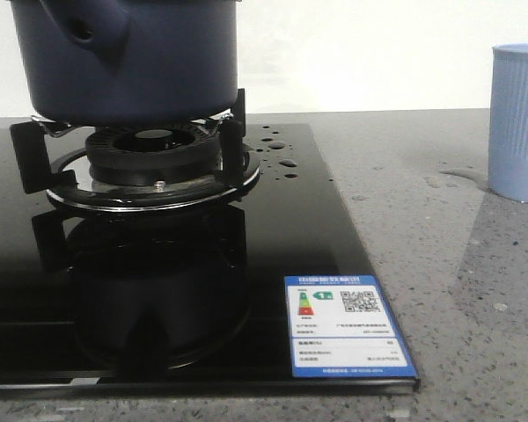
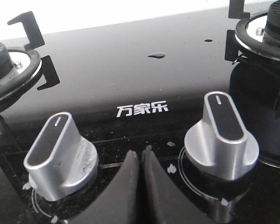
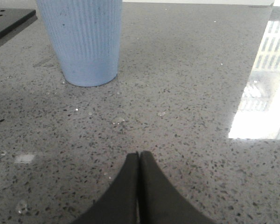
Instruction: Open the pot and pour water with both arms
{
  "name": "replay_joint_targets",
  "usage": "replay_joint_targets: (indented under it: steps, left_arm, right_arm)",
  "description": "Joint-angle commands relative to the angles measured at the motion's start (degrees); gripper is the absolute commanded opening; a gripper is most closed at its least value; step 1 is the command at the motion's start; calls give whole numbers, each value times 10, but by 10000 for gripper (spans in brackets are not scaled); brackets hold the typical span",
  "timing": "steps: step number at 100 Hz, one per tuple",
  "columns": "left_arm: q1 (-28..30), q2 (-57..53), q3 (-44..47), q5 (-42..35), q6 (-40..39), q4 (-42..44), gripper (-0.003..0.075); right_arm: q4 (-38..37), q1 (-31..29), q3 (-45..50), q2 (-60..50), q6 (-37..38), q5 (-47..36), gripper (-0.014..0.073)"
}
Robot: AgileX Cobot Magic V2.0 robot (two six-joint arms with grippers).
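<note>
Navy-blue pot (image 1: pixel 123 61) sits on the burner (image 1: pixel 150 163), water (image 1: pixel 277 154) drops beside it. Both grippers, left (image 2: pixel 141 156) and right (image 3: pixel 139 158), are closed, empty, away from the pot.

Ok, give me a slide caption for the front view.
Navy pot on the burner, water drops on the black cooktop, ribbed cup at right.

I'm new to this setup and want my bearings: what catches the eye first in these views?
The big dark navy pot on the burner stand of the black glass hob dominates the front view, with water drops on the glass to its right. A light blue ribbed cup stands on the grey speckled counter further right. Two silver knobs fill the left wrist view.
</note>
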Motion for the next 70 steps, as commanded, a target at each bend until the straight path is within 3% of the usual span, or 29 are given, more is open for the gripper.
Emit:
replay_joint_targets:
  steps: [1,70]
  left_arm:
    - [0,-16,22,-20,-5,-5,-19]
    - [0,-16,22,-20,-5,-5,-20]
  right_arm:
    - [-7,-2,3,-13,-4,-11,-74]
    - [-14,-2,3,-13,-4,-10,-74]
